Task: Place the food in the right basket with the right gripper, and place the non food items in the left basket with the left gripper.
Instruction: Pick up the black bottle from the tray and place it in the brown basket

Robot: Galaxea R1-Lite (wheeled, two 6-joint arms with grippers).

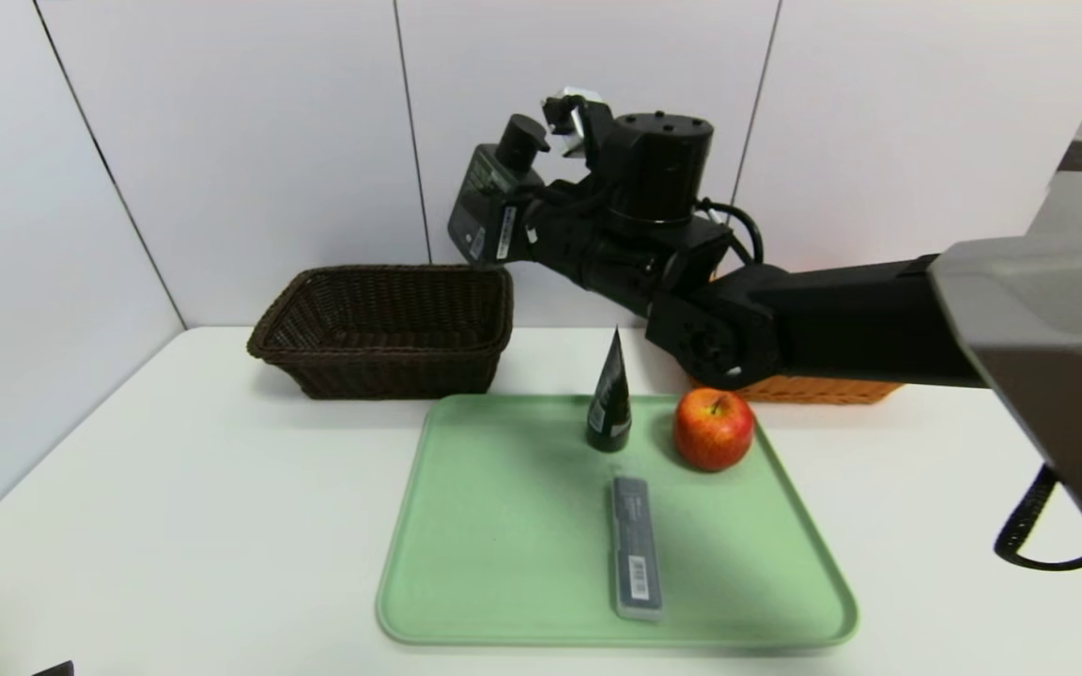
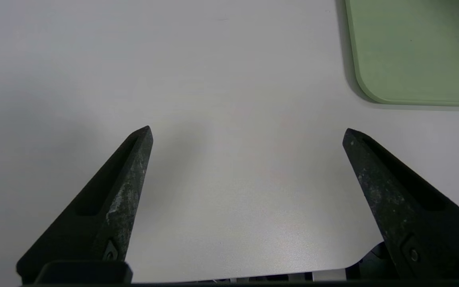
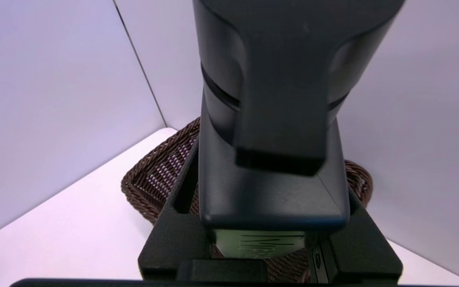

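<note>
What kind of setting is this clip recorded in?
Probably a lab test bench: a plain white table against bare white wall panels, with a green tray staged in front of two wicker baskets.

Head high, facing wall; wrists close; tray [image 1: 503,526] shared.

Bright even overhead light, soft shadows under the brown basket [image 1: 381,329] and on the green tray [image 1: 503,545], mild bending at head-view edges, pump bottle [image 3: 273,119] blurred close-up in right wrist view, slightly purple.
</note>
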